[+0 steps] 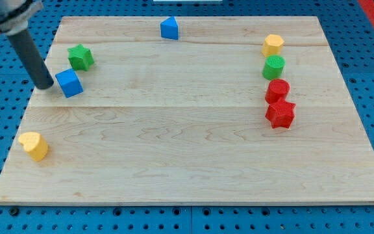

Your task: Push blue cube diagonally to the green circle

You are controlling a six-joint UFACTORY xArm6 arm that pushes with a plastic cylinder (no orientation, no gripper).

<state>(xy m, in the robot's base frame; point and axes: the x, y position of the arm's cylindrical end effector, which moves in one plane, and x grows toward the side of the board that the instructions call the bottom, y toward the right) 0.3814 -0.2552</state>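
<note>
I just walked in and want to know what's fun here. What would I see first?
First you'd spot my tip at the view's left, right beside the blue cube, with a green star just above them. Next, a bright column at the view's right: yellow block, green circle, red block, red star.

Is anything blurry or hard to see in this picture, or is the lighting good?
Camera view: lighting is even and soft, shadows faint, no glare on the board. The rod's upper part blurs at the view's top left; my tip and the blue cube beside it are sharp.
</note>
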